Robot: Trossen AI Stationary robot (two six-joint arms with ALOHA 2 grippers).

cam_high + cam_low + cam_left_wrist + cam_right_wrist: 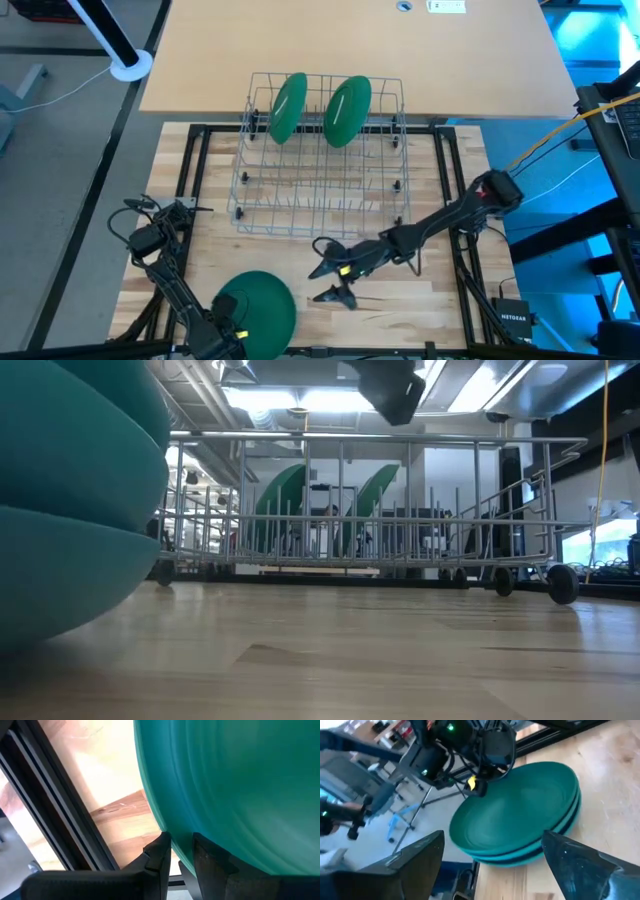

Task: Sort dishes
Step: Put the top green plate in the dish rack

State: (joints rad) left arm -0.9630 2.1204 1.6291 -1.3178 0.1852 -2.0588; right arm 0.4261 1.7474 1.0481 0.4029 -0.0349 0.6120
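Stacked plates [262, 305] pinched at rim by left hand [181, 854].

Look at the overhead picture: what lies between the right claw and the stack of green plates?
Only bare wooden tabletop separates the open right claw from the plate stack; the high view shows this.

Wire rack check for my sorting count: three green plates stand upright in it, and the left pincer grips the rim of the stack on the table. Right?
Not quite: the wire rack holds two upright plates, not three, as the high view shows. The rest stands: the left pincer grips the rim of the stack on the table.
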